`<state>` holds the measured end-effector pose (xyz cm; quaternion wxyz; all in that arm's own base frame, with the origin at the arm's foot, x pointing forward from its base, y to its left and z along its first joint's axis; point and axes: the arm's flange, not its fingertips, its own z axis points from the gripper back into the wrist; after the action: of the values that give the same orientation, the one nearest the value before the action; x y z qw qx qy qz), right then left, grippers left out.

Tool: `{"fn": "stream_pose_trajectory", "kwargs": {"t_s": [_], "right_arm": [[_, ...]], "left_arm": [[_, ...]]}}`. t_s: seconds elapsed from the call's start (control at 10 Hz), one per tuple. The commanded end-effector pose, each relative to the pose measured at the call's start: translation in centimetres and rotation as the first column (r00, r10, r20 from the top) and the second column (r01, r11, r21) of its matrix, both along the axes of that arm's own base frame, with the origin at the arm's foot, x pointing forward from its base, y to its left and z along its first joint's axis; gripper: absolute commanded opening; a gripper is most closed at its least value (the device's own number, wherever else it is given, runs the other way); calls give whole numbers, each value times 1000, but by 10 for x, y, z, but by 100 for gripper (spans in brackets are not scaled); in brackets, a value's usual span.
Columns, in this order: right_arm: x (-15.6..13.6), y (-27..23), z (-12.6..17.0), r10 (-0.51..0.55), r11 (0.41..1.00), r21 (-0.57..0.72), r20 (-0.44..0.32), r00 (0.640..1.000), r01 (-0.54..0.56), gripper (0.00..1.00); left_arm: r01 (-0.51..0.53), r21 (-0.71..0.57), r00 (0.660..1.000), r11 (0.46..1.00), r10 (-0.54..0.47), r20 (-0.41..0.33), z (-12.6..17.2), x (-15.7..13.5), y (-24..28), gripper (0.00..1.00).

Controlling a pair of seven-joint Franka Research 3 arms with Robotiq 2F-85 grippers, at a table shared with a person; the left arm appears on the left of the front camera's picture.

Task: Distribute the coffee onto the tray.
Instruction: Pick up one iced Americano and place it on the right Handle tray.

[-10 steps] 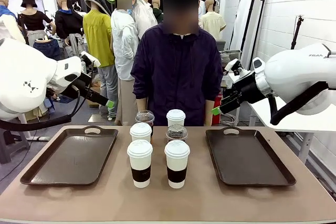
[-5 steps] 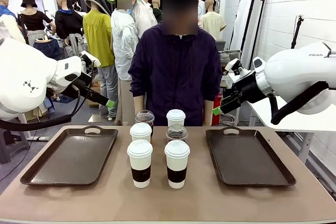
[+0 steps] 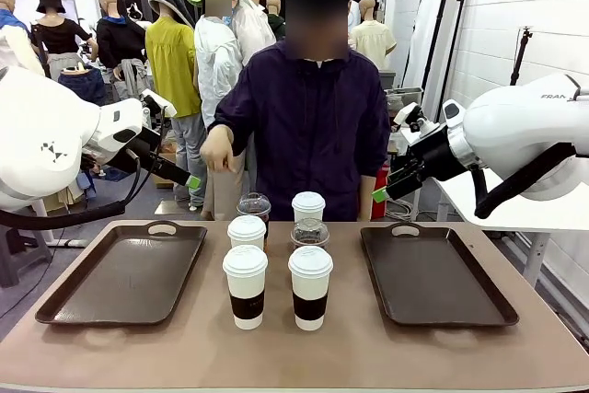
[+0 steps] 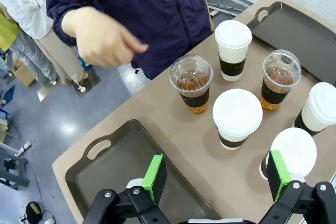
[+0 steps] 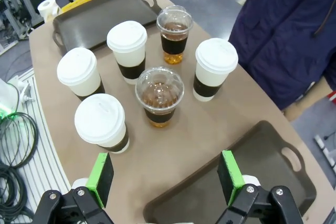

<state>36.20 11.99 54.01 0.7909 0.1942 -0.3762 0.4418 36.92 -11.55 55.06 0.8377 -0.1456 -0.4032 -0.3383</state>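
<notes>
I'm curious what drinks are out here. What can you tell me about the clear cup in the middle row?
The clear plastic cup has a see-through domed lid, a dark band round its middle and amber-brown drink showing below that. It stands upright on the brown table, between the left tray and the right tray, close among white lidded cups. Nothing holds it.

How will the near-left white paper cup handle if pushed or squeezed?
The near-left paper cup is tall with a narrow base and wider lid, so a high push would probably tip it. Its paper wall likely dents under a hard squeeze; the dark sleeve looks the best grip band. Fill is hidden, so weight is uncertain.
</notes>
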Motion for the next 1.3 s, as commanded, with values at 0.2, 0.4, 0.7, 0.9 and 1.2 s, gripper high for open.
{"fn": "stream_pose_trajectory", "kwargs": {"t_s": [0.2,0.4,0.7,0.9,1.2], "right_arm": [[1,-1,-1,10,1000,20,-6,1000,-9,100],[15,-8,6,12,1000,-8,11,1000,-12,100],[55,-23,-5,145,989,34,11,989,-145,100],[75,-29,-32,264,959,88,59,963,-269,100],[91,-31,-77,345,927,126,83,935,-354,100]], "left_arm": [[-1,-1,1000,1000,1,2,1,0,1,100],[-1,-1,1000,1000,1,2,1,0,1,100],[-1,-1,1000,1000,1,2,1,0,1,100],[-1,-1,1000,1000,1,2,1,0,1,100],[-1,-1,1000,1000,1,2,1,0,1,100]]}}
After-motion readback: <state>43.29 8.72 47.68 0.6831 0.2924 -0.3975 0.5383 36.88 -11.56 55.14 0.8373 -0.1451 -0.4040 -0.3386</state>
